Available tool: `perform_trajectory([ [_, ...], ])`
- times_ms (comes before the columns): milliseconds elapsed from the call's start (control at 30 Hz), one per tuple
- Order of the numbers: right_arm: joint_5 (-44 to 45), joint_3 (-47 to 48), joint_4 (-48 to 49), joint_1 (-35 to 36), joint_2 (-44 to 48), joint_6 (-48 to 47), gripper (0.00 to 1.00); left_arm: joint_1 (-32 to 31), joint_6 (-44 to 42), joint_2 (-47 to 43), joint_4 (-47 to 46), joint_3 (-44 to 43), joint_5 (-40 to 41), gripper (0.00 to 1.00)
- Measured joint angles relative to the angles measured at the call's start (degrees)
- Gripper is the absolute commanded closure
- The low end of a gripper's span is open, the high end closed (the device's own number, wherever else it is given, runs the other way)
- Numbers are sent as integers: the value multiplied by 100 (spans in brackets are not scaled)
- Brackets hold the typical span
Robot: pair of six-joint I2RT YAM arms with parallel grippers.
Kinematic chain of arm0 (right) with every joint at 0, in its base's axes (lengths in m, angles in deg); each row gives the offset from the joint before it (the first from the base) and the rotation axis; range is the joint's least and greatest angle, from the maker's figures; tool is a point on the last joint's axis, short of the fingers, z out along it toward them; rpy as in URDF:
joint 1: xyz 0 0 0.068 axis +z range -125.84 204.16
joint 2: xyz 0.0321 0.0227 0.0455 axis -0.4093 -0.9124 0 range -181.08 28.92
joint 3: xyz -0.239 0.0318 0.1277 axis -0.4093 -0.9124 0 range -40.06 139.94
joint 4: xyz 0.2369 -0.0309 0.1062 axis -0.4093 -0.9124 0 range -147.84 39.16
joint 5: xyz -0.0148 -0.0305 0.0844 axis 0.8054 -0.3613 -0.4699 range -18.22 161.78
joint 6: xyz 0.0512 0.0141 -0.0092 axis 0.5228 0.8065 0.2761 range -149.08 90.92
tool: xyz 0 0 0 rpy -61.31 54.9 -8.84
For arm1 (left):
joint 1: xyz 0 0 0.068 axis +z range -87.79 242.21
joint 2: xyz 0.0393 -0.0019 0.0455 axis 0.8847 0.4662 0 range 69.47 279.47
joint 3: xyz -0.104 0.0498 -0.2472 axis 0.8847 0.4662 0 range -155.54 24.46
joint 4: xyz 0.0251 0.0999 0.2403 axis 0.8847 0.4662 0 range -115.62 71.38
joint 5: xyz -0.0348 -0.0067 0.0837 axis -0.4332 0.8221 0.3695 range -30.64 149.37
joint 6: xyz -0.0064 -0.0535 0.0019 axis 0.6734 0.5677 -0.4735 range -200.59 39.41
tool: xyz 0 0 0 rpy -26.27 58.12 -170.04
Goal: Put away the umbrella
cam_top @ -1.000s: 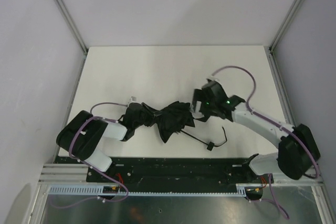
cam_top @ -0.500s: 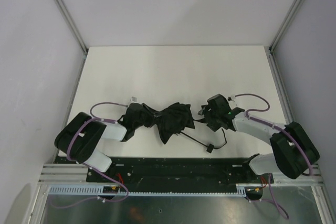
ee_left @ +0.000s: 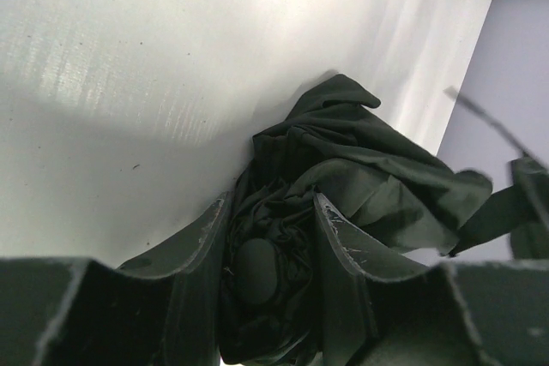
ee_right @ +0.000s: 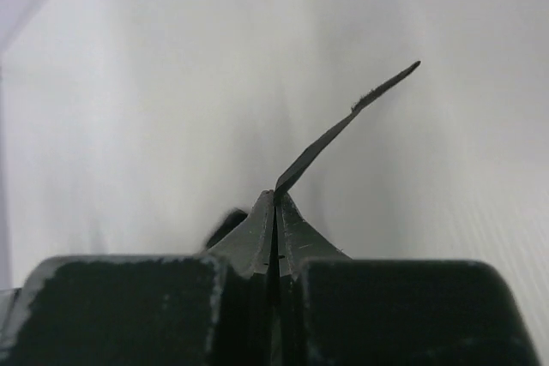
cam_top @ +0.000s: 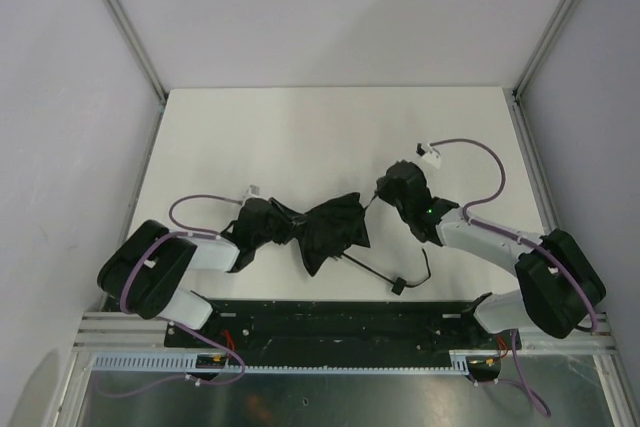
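left pincer [ee_left: 272, 205] grips the umbrella [cam_top: 330, 232] canopy (right pincer [ee_right: 276, 197] pinches its strap [ee_right: 343, 126])

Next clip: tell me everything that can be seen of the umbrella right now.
The umbrella is black, its matte fabric crumpled into a bow-tie-shaped bundle lying on the white table between the arms. A thin shaft sticks out from it toward the near edge. The left gripper has its fingers around one end, with a rounded knob between them. The right gripper pinches a thin black strip at the other end.
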Motion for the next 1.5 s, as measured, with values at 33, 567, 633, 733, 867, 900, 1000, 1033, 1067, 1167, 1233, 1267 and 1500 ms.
perform_trajectory([
  [33,-39,31,330,-13,2,-264,100,0,2,0,-2,9,0,100],
  [567,-868,916,3226,-90,-1488,-1873,100,-20,61,37,-214,96,20,100],
  [633,-1134,931,3530,-96,-1622,-1912,100,-24,70,37,-251,125,37,100],
  [733,-1207,1139,3569,-52,-1735,-2000,100,-31,94,37,-275,129,46,100],
  [867,-61,1941,2402,254,-1766,-2111,97,-31,111,37,-302,138,61,100],
  [900,343,2153,2059,369,-1766,-2118,96,-33,114,37,-323,149,68,100],
  [1000,1355,2522,1185,647,-1766,-2116,94,-35,140,37,-339,177,87,100],
  [1033,1556,2559,957,691,-1766,-2100,92,-37,157,37,-339,188,90,100],
  [1067,1825,2599,614,721,-1766,-2090,91,-39,166,37,-337,197,90,100],
  [1167,2264,2649,-184,719,-1834,-2039,83,-46,197,37,-339,203,92,100],
  [1233,2411,2769,-656,691,-1989,-2017,82,-48,210,37,-337,203,96,100],
  [1267,2450,2874,-901,667,-2116,-2015,82,-50,212,37,-337,203,98,100],
  [1500,2122,3344,-1443,413,-3110,-2459,78,-55,216,35,-341,219,103,100],
])
